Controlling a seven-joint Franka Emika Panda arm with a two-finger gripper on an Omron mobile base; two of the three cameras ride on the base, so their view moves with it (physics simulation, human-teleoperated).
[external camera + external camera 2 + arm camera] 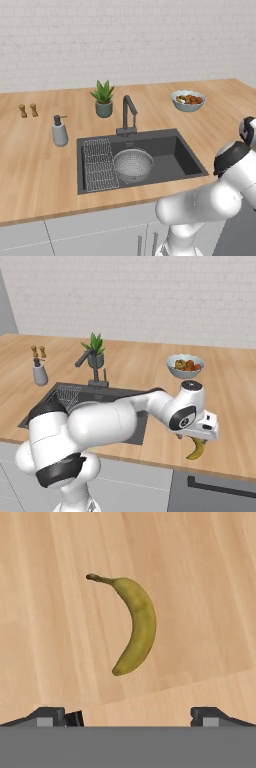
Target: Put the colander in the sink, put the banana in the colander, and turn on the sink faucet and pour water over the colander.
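Pale wooden counter ran under a white brick wall, with the sink sunk into it as a dark grey rectangle. Inside it, beside a wire rack, the colander already sat, a round perforated metal bowl, so the first step looked done and the banana step was in hand. The banana, curved and dull yellow with a dark stem, lay flat on the counter to the right of the sink, near the front edge. The gripper hung over it with jaws spread wide, holding nothing. Next it would likely need to descend and close across the fruit's narrow middle. The sink faucet, angular and dark, stood untouched behind the basin.
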